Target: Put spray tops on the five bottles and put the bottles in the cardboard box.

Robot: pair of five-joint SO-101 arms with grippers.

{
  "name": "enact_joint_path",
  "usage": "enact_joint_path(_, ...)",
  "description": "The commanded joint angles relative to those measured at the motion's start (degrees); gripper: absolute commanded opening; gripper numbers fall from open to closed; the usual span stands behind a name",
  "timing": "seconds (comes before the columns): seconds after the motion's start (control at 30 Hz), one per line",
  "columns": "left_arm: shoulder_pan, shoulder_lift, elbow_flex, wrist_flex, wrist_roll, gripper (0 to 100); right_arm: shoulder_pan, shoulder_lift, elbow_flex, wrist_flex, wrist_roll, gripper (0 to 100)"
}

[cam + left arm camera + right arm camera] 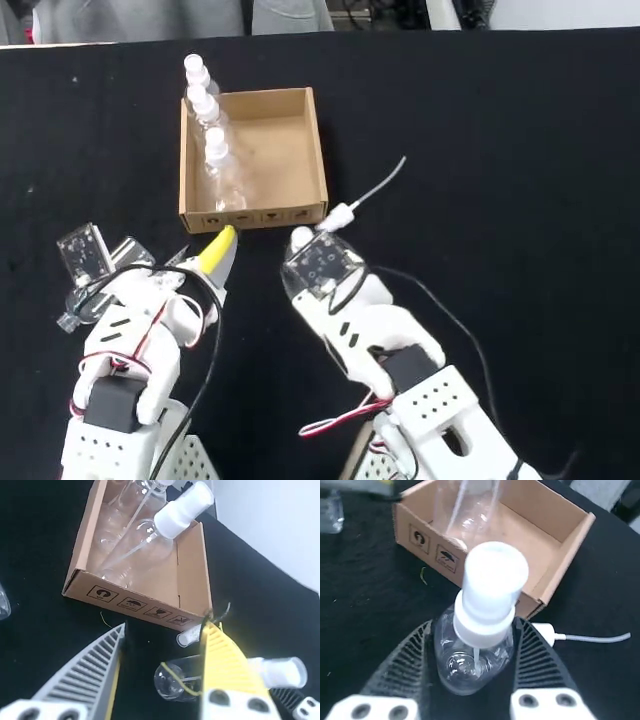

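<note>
The cardboard box (318, 150) (125, 602) (435, 550) holds three clear bottles with spray tops (215, 150) (150, 535) along its left side. My right gripper (305, 248) (474, 625), just in front of the box, is shut on a fourth clear bottle (470, 665) (172, 680) that carries a white spray top (300, 238) (492, 580). A loose spray top (345, 212) (189, 637) (545, 630) with its long tube lies by the box's front right corner. My left gripper (222, 250) (165, 630) is open and holds nothing, close to the box's front wall.
A clear bottle without a top (72, 310) (2, 602) (330, 510) lies on the black table (500, 150) beside the left arm. The two grippers stand close together in front of the box. Open tabletop stretches to the right.
</note>
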Motion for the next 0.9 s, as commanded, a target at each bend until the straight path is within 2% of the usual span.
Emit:
enact_joint_path(0.0,-2.9,-0.6,-0.7,0.6,-2.4,22,2.3,-1.9,-5.4,0.3,-1.1,8.8)
enact_joint_path(0.33,-12.4,-0.6,5.9,0.6,-2.5,22,3.7,-1.9,-5.8,0.3,-1.8,8.8)
enact_joint_path(0.47,-12.9,-0.6,7.5,0.6,-2.6,22,3.8,-1.8,-8.5,4.7,-4.4,8.8)
enact_joint_path(0.6,-12.9,-0.6,8.9,0.6,-6.2,22,3.8,-1.8,-12.2,10.5,-4.4,8.8)
enact_joint_path(0.87,-12.9,-0.6,9.3,0.5,-6.5,22,3.8,-1.2,-21.1,18.7,-4.4,8.8)
